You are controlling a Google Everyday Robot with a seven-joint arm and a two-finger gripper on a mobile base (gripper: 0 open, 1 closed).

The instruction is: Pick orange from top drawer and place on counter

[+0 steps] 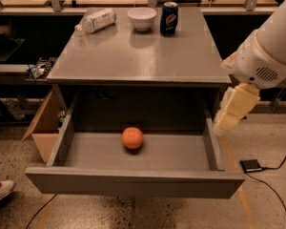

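Beside the counter [133, 56], claw [231, 111], speckled floor [267, 204]

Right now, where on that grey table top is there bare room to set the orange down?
The counter is bare across its front and middle, up to the back row. That row is crowded: lying bottle, white bowl, soda can. The top drawer has free floor either side of the orange. The claw hangs outside the drawer's right wall.
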